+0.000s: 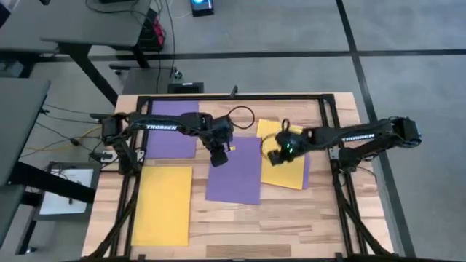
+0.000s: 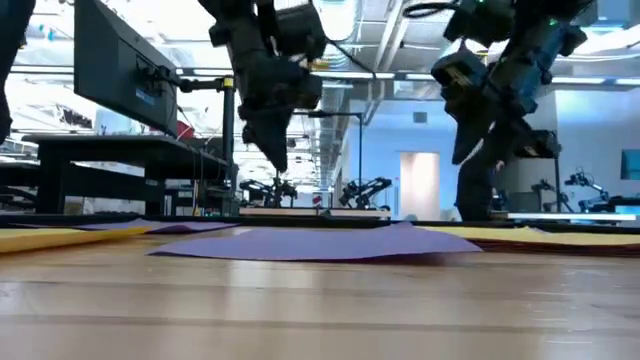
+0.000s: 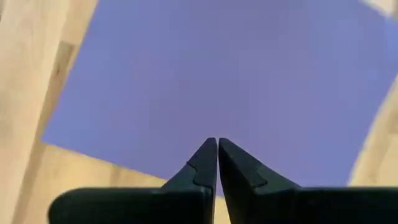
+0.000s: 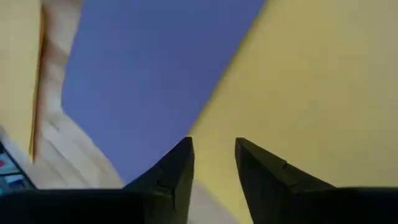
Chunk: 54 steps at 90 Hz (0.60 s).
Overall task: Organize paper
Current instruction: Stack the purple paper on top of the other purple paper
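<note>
Hovering above the middle purple sheet (image 1: 234, 171), the left gripper (image 1: 218, 156) has its fingers pressed together, holding nothing. The right gripper (image 1: 277, 154) hangs over the yellow sheet (image 1: 285, 164) to its right, fingers slightly apart and empty. Another purple sheet (image 1: 172, 129) lies at the table's (image 1: 291, 225) far left, another yellow sheet (image 1: 163, 205) at the near left.

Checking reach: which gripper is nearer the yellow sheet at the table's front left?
Left. The left gripper hangs over the middle purple sheet, just beside the front-left yellow sheet. The right gripper is farther off, over the other yellow sheet.
</note>
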Tool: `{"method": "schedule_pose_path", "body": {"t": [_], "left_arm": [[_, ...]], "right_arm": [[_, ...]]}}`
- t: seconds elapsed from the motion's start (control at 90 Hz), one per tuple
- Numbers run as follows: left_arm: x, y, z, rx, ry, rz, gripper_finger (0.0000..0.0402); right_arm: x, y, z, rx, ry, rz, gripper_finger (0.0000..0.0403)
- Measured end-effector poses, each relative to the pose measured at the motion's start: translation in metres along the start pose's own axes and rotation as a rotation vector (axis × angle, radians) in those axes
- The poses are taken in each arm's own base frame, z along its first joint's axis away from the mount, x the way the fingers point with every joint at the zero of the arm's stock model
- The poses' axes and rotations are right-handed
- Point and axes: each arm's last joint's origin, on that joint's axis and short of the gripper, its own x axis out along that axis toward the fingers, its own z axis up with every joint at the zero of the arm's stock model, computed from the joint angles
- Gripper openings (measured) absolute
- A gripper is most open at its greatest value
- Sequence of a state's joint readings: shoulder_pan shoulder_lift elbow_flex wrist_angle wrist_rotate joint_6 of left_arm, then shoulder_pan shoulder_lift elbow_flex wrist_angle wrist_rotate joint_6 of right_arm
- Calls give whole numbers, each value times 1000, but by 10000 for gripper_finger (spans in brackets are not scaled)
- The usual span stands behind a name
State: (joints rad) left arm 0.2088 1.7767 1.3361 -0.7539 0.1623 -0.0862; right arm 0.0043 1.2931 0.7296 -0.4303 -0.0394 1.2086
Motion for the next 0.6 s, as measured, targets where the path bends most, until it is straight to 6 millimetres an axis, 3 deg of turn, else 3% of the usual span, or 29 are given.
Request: {"method": "schedule_pose_path", "body": {"t": [0.111, 0.211, 0.467, 0.6], "left_arm": [[16, 3, 4, 52, 7, -67, 0], [38, 1, 2, 115, 52, -93, 0], [79, -9, -5, 256, 141, -114, 0], [81, -9, -4, 280, 131, -115, 0]], "right_arm": [[22, 5, -24, 77, 3, -68, 158], [41, 6, -30, 151, -6, -102, 180], [70, 12, -15, 216, -52, -10, 203], [80, 9, -9, 235, -66, -14, 203]]}}
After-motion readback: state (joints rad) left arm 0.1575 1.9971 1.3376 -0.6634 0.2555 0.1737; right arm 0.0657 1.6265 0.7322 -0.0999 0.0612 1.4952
